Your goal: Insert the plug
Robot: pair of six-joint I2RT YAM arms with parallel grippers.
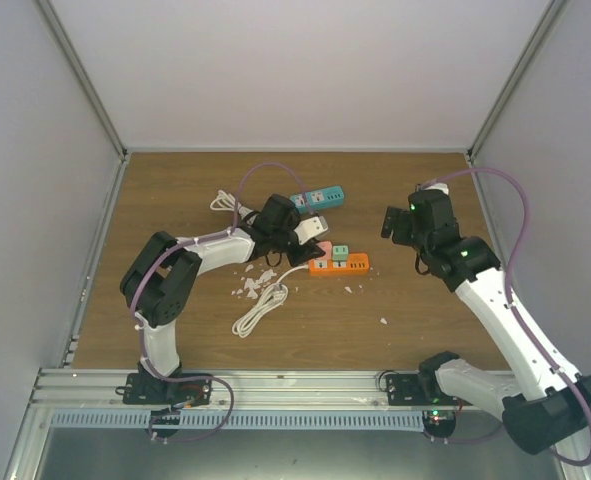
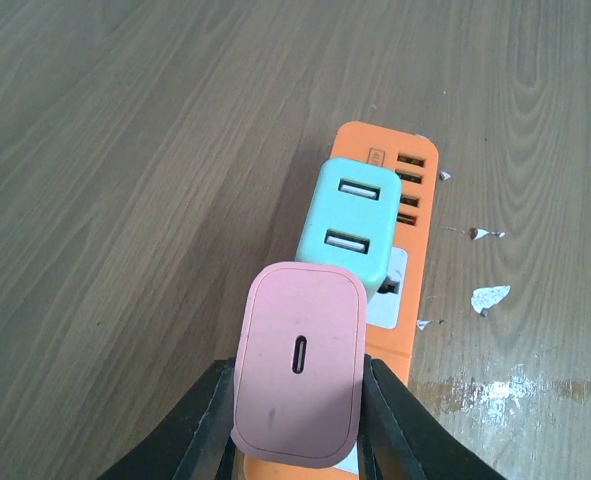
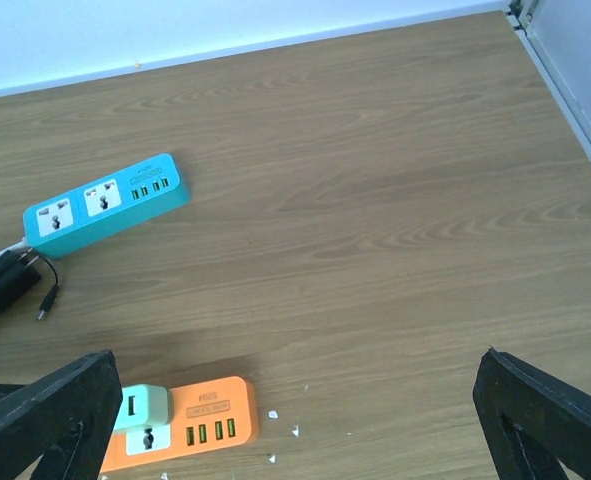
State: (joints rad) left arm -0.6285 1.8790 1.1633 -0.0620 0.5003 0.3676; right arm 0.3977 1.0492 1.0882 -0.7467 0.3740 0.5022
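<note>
My left gripper (image 2: 300, 400) is shut on a pink plug (image 2: 300, 365), a rounded charger block with one slot port on its face. It holds the plug over the near socket of the orange power strip (image 2: 415, 170), right beside a teal USB charger (image 2: 350, 225) that sits in the strip. The plug's prongs are hidden, so I cannot tell if they are in the socket. In the top view the left gripper (image 1: 310, 252) is at the strip's (image 1: 353, 264) left end. My right gripper (image 1: 400, 225) is open and empty, raised to the right of the strip (image 3: 210, 410).
A blue power strip (image 1: 317, 198) lies behind, and it also shows in the right wrist view (image 3: 105, 203) with a black adapter (image 3: 10, 280) to its left. A coiled white cable (image 1: 260, 310) lies in front of the left arm. White scraps (image 2: 490, 297) dot the wood.
</note>
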